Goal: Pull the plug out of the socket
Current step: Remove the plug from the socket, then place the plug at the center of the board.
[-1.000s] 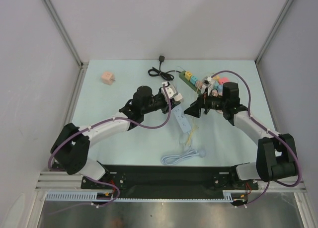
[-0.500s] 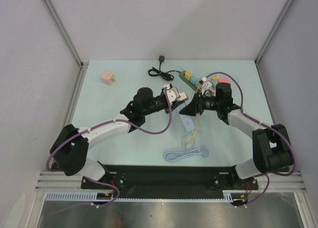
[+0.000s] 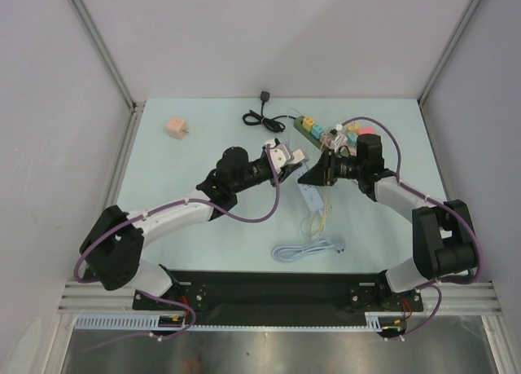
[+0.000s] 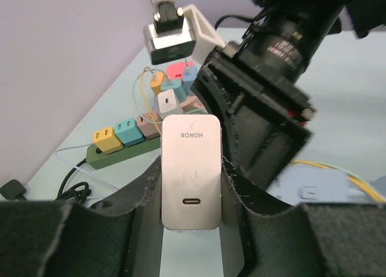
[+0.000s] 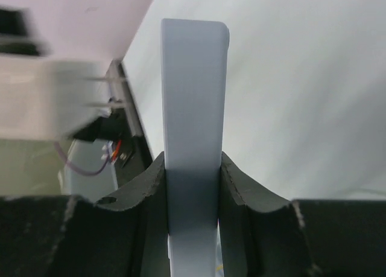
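Observation:
My left gripper point(image 4: 190, 189) is shut on a white HONOR plug point(image 4: 190, 162), its USB port facing the left wrist camera. From above, that gripper point(image 3: 290, 157) holds the plug point(image 3: 282, 153) mid-table. My right gripper point(image 5: 192, 186) is shut on the edge of the pale blue socket strip point(image 5: 193, 90). In the top view the right gripper point(image 3: 314, 175) holds the strip's far end, and the strip point(image 3: 310, 198) runs toward the near edge. In the right wrist view the plug point(image 5: 42, 96) is blurred, its bare prongs point(image 5: 104, 91) pointing at the strip with a gap between.
A green power strip point(image 3: 303, 126) with coloured adapters lies behind the grippers. A black plug and cable point(image 3: 262, 112) sit at the back, and a pink cube adapter point(image 3: 175, 128) at the back left. The blue strip's white cable point(image 3: 305, 248) coils near the front.
My right gripper closed from open onto the blue strip. The strip and its coiled cable shifted slightly right. The left gripper kept its hold.

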Controlling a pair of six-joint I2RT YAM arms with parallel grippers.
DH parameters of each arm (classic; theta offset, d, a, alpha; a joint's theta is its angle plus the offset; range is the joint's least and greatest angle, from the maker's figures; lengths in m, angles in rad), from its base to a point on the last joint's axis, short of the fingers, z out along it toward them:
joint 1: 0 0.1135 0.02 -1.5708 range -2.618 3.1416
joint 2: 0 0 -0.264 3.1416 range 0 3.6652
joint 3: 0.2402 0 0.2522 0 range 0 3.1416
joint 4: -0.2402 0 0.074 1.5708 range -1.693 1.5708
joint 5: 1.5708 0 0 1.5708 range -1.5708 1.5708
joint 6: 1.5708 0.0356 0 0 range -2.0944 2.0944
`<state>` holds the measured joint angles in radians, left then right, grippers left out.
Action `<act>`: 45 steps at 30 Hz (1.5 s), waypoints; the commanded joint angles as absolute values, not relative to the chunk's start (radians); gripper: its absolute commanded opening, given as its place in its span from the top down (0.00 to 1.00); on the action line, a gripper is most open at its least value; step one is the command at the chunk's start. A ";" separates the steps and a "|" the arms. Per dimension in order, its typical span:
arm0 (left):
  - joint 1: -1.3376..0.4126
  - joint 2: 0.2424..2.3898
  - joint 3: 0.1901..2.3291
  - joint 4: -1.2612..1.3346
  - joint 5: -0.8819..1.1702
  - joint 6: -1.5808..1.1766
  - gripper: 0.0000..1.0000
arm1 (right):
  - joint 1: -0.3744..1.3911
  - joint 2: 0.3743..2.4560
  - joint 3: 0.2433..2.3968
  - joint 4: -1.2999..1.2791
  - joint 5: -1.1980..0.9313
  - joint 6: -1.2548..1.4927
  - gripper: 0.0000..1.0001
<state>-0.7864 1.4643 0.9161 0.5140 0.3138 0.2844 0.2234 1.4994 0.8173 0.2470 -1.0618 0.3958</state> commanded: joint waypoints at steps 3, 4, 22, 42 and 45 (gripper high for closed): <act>-0.799 1.301 0.908 0.701 0.339 0.199 1.00 | 0.160 1.516 0.851 0.195 -0.900 0.364 1.00; -0.799 1.298 0.908 0.693 0.345 0.195 1.00 | 0.161 1.516 0.851 0.193 -0.897 0.361 1.00; -0.648 1.290 0.770 0.752 0.106 0.032 1.00 | 0.144 1.479 0.859 0.167 -1.072 0.212 1.00; 0.029 1.702 0.716 0.954 0.262 -0.974 1.00 | 0.132 1.443 0.861 0.138 -1.048 0.155 1.00; 0.087 1.799 0.722 1.049 0.296 -1.093 1.00 | 0.130 1.436 0.861 0.135 -1.045 0.149 1.00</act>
